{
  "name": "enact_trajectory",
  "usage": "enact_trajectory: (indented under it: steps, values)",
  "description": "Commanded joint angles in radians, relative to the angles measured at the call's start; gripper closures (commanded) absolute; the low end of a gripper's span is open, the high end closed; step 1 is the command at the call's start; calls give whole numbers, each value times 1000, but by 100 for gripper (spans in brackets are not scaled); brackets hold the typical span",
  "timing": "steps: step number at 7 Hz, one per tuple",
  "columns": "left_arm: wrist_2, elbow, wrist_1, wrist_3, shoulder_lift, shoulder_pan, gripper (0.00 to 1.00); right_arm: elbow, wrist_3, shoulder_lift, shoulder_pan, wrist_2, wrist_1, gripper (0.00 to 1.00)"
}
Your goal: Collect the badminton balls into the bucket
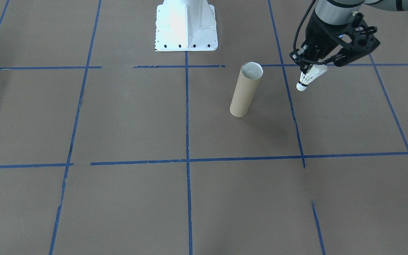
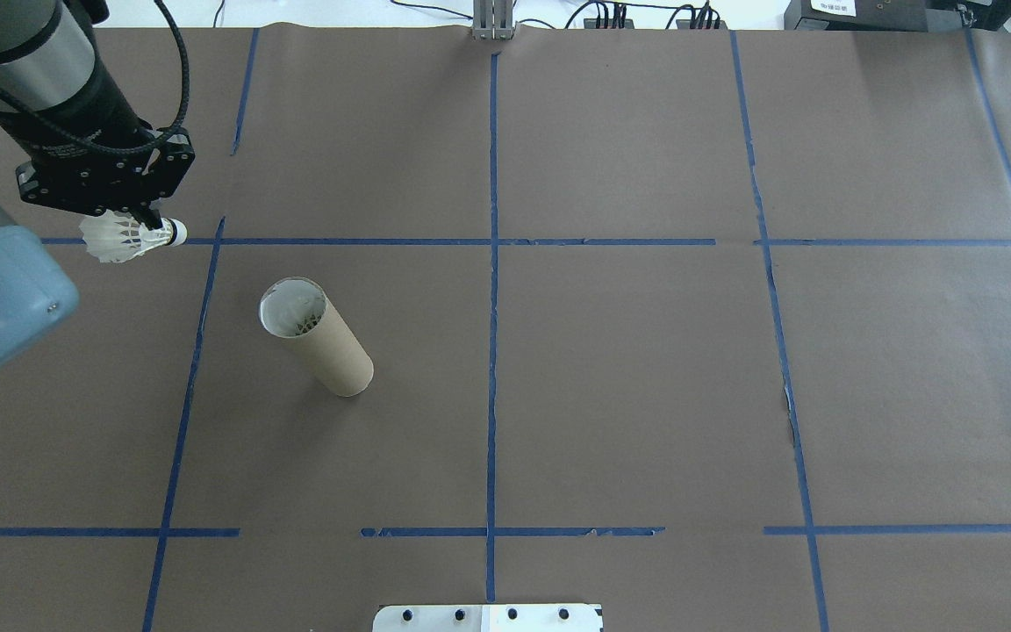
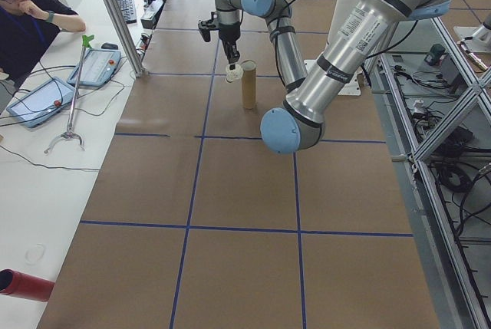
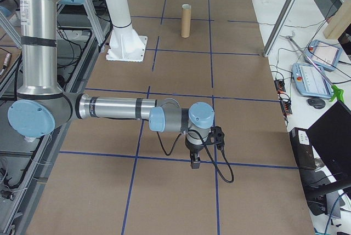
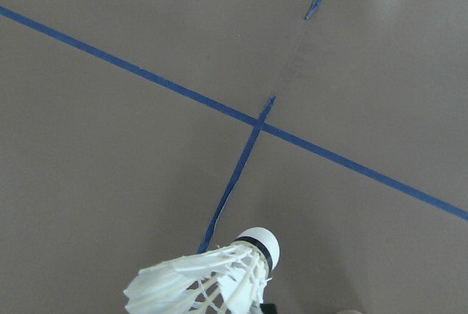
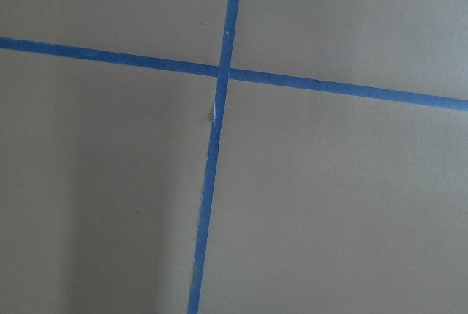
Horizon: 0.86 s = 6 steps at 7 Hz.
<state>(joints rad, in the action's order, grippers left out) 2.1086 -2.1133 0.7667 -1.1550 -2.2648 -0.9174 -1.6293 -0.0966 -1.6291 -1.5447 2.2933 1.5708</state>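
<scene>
Toward the upper left of the overhead view, the left gripper is clamped on the feather skirt of a small white shuttlecock with a rounded cork tip, carried in the air. A tall brown cardboard tube stands upright near it, lower right, mouth open. Picking looks done; carrying over and dropping in remain. Whether the right gripper is parted or closed cannot be told.
</scene>
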Motion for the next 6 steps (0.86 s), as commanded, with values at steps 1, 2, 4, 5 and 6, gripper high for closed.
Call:
enact_trajectory:
  steps: [1, 2, 4, 5, 6]
  values:
    - [-15, 33, -124, -3, -142, 89, 100, -1, 0, 0, 0, 0, 0, 0]
    - [-25, 53, -142, -3, -183, 107, 100, 0, 0, 0, 0, 0, 0, 0]
    - [-36, 68, -145, -11, -191, 160, 100, -1, 0, 0, 0, 0, 0, 0]
    - [-38, 85, -145, -11, -193, 170, 100, 0, 0, 0, 0, 0, 0, 0]
    - [-45, 96, -145, -12, -193, 184, 100, -1, 0, 0, 0, 0, 0, 0]
